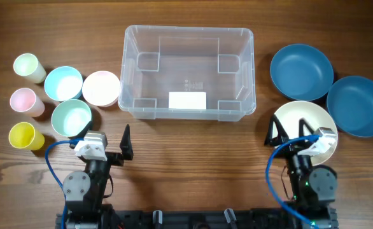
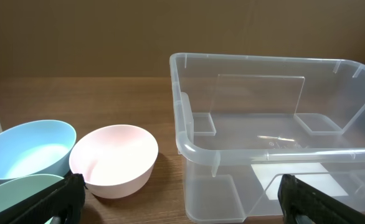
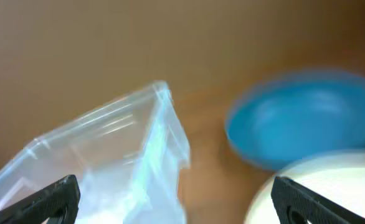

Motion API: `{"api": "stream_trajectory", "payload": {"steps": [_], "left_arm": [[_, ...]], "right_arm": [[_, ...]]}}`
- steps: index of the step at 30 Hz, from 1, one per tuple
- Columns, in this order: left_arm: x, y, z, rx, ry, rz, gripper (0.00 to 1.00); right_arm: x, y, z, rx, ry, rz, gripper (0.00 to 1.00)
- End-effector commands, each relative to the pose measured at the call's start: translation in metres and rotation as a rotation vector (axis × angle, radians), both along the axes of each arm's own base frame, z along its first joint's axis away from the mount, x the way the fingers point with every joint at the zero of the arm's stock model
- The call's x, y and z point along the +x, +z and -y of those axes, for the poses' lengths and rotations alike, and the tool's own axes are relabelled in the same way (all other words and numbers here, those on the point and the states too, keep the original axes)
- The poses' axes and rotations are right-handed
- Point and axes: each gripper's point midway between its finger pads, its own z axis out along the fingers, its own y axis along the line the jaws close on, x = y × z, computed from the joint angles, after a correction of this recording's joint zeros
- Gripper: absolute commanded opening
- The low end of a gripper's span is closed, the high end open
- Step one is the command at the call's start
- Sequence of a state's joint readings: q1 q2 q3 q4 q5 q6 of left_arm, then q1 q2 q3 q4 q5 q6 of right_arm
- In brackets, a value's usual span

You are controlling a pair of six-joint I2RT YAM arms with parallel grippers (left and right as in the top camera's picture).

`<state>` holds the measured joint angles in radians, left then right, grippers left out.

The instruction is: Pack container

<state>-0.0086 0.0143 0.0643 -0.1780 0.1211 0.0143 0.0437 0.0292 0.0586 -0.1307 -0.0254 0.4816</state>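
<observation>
**Container Stands Empty, Packing Yet to Begin**

Overhead, the clear container (image 1: 188, 71) is seen at the middle of the worktop (image 1: 186, 146), nothing inside it. Pastel cups (image 1: 28, 66) and small bowls (image 1: 63, 83) are ranged to its left, blue bowls (image 1: 301, 70) and a cream bowl (image 1: 310, 111) to its right. From the left wrist, the left gripper (image 2: 182, 205) is shown with jaws spread wide, facing the container's near corner. From the right wrist, blurred, the right gripper (image 3: 176, 202) is likewise shown wide, nothing gripped. All packing is judged outstanding.
</observation>
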Motion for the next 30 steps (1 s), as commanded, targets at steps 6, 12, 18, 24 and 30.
{"api": "stream_trajectory", "payload": {"steps": [6,12,18,24,30], "left_arm": [[0.000,-0.003,0.002,0.015,-0.010,0.004,1.00],[0.000,-0.003,0.002,0.015,-0.010,0.004,1.00],[0.000,-0.003,0.002,0.015,-0.010,0.004,1.00],[0.000,-0.003,0.002,0.015,-0.010,0.004,1.00],[0.000,-0.003,0.002,0.015,-0.010,0.004,1.00]], "right_arm": [[-0.047,0.086,0.051,0.107,-0.312,-0.151,1.00],[-0.061,0.097,0.053,-0.054,-0.293,-0.311,1.00],[-0.065,0.086,0.043,0.035,-0.258,-0.363,1.00],[-0.068,0.061,0.044,0.179,-0.328,-0.470,1.00],[-0.035,0.001,0.050,0.115,-0.414,-0.811,1.00]]}}
